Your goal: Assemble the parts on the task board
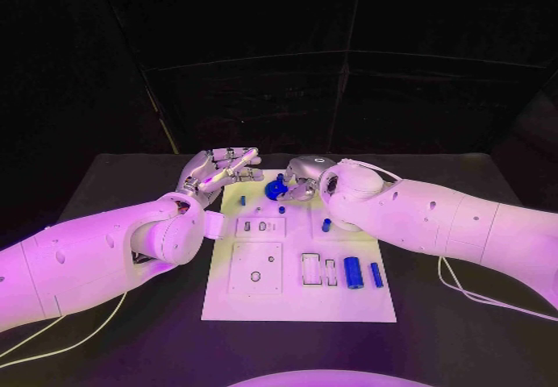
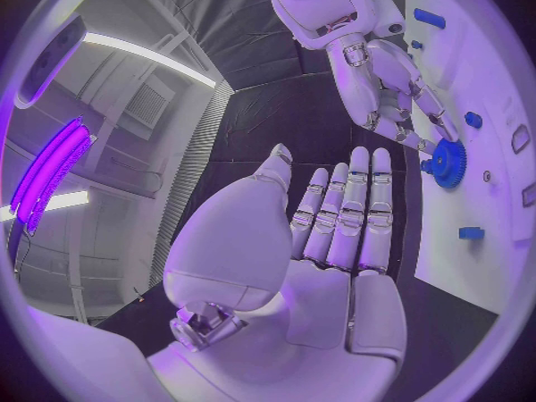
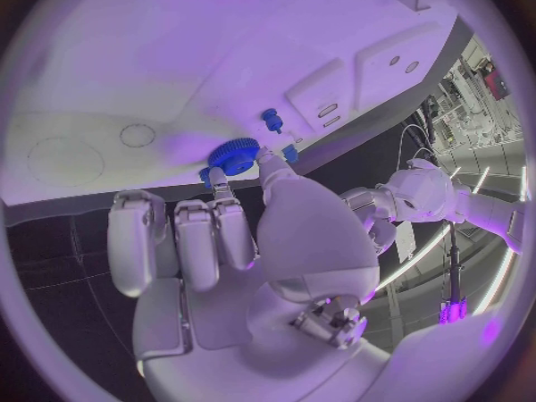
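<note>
Black table point(image 1: 105, 242), blue gear point(image 1: 276, 190) flat between fingers point(image 3: 268, 163).

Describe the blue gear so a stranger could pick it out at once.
Find the white board mid-table and go to its far end, where the right hand reaches. The gear sits pinched in its fingers. It is a round toothed disc; the other blue parts are plain pegs and cylinders.

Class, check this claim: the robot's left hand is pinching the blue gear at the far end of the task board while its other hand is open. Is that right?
Not quite: the right hand pinches the blue gear, as the right wrist view shows. The left hand is the open one, fingers straight, beside the far end of the task board.
</note>
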`<state>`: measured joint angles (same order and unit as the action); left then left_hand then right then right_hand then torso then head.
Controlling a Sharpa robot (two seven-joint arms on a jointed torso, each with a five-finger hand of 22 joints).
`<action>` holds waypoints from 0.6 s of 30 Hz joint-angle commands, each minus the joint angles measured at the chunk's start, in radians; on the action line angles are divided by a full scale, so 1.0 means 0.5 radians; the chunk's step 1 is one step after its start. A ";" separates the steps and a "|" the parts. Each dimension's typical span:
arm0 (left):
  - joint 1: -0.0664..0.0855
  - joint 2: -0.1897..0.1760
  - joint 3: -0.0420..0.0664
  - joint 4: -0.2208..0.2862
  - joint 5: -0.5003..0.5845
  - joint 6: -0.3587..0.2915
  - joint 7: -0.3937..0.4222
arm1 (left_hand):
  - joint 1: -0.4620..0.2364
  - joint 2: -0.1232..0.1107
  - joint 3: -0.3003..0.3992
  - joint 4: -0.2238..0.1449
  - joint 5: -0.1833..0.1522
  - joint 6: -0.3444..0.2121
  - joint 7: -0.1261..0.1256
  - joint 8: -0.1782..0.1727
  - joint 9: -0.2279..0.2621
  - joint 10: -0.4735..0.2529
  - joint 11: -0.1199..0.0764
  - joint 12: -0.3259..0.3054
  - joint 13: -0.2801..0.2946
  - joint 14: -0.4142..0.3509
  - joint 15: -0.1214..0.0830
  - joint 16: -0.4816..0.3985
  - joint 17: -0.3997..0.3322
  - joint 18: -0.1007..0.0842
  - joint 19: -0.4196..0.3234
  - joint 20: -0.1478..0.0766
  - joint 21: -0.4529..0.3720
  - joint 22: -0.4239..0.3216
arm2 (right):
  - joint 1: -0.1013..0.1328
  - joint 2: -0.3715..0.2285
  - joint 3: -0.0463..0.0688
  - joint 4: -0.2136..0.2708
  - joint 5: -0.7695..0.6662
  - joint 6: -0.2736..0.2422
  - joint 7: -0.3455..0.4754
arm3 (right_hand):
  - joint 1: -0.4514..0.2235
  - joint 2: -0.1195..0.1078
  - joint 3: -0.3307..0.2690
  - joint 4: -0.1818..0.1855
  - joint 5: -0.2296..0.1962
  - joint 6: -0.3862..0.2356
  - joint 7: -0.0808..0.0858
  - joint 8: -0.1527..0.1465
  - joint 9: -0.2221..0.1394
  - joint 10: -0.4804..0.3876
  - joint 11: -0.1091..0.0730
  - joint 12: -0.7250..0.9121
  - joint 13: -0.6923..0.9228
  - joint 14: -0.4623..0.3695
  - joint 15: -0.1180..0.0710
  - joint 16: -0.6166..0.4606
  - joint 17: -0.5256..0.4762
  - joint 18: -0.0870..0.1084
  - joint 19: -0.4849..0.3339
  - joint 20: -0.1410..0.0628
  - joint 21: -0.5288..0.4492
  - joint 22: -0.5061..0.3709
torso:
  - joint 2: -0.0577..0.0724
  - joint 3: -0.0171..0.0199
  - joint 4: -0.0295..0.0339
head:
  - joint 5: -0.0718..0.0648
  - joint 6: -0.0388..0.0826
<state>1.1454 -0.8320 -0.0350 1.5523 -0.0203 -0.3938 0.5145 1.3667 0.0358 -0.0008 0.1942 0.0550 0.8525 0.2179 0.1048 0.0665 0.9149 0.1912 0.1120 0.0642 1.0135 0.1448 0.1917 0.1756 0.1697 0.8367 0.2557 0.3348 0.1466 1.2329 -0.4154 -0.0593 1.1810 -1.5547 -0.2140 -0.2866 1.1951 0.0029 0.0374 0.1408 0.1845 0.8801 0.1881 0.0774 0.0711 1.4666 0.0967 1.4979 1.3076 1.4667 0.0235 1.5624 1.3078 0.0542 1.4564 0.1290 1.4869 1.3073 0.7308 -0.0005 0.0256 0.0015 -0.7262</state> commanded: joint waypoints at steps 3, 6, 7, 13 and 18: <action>0.003 -0.006 0.002 0.003 -0.011 0.013 0.011 | 0.005 0.011 0.001 -0.012 0.005 0.014 0.038 -0.007 -0.003 0.007 0.007 -0.008 -0.003 0.001 0.010 -0.007 0.003 0.022 -0.002 0.005 -0.008 -0.003 | 0.002 -0.073 0.000 0.041 -0.039 -0.237 -0.036 | 0.013 0.001 0.001 -0.012 0.016 0.025 -0.005 0.007 0.004 0.075 0.009 0.008 0.369 0.202 0.008 0.008 0.497 -0.024 0.008 0.013 0.015 0.138 | -0.002 0.0000 -0.001 | 0.000 0.005; 0.003 -0.011 0.002 0.003 -0.011 0.013 0.011 | 0.005 0.011 0.001 -0.012 0.005 0.014 0.038 -0.007 -0.003 0.007 0.007 -0.008 -0.003 0.001 0.010 -0.007 0.003 0.022 -0.002 0.005 -0.008 -0.003 | 0.001 -0.140 0.000 0.078 -0.013 -0.363 -0.010 | 0.014 -0.005 -0.006 -0.012 0.027 0.029 -0.006 0.007 0.003 0.073 0.008 0.005 0.365 0.201 0.006 0.007 0.494 -0.025 0.008 0.011 0.015 0.139 | -0.003 0.0014 -0.006 | 0.004 0.009; 0.003 -0.013 0.002 0.003 -0.011 0.012 0.011 | 0.005 0.011 0.001 -0.012 0.005 0.014 0.038 -0.007 -0.003 0.007 0.007 -0.008 -0.003 0.001 0.010 -0.007 0.003 0.022 -0.002 0.005 -0.008 -0.003 | 0.001 -0.162 0.000 0.090 0.008 -0.400 0.014 | 0.015 -0.006 -0.007 -0.013 0.034 0.031 -0.007 0.007 0.003 0.072 0.007 0.004 0.365 0.201 0.005 0.007 0.492 -0.025 0.008 0.011 0.015 0.139 | -0.003 0.0013 -0.006 | 0.004 0.011; 0.003 -0.023 0.002 0.006 -0.011 0.010 0.012 | 0.005 0.011 0.001 -0.012 0.005 0.014 0.038 -0.007 -0.003 0.007 0.007 -0.008 -0.003 0.001 0.010 -0.007 0.003 0.022 -0.002 0.005 -0.008 -0.003 | 0.002 -0.371 0.001 0.211 0.373 -0.564 0.362 | 0.061 -0.008 -0.007 -0.036 0.082 0.040 -0.010 0.002 0.001 0.050 0.003 -0.021 0.341 0.194 0.001 -0.002 0.464 -0.022 -0.002 0.006 0.008 0.124 | -0.007 0.0012 -0.013 | 0.002 0.020; 0.003 -0.026 0.002 0.008 -0.011 0.011 0.011 | 0.005 0.011 0.001 -0.012 0.005 0.014 0.038 -0.007 -0.003 0.007 0.007 -0.008 -0.003 0.001 0.010 -0.007 0.003 0.022 -0.002 0.005 -0.008 -0.003 | 0.006 -0.548 0.002 0.251 0.737 -0.495 0.633 | 0.165 -0.022 0.004 -0.105 0.069 0.072 -0.019 0.009 0.002 0.038 -0.006 -0.036 0.329 0.192 -0.006 -0.005 0.458 -0.018 -0.012 0.000 0.000 0.109 | -0.011 0.0022 -0.018 | -0.014 0.032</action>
<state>1.1454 -0.8443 -0.0351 1.5538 -0.0204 -0.3941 0.5140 1.3667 0.0358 -0.0008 0.1942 0.0550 0.8526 0.2179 0.1048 0.0665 0.9148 0.1911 0.1120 0.0642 1.0135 0.1448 0.1917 0.1754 0.1697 0.8367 0.2557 0.3347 0.1468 1.2329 -0.6807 -0.0590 1.3032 -1.3585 -0.4337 -0.1148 1.2754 -0.0080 0.0386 0.0896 0.2236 0.9107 0.1786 0.0774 0.0718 1.4666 0.0966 1.4829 1.3076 1.4667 0.0234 1.5624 1.3076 0.0542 1.4564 0.1290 1.4907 1.3073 0.7266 0.0007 0.0187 -0.0006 -0.7129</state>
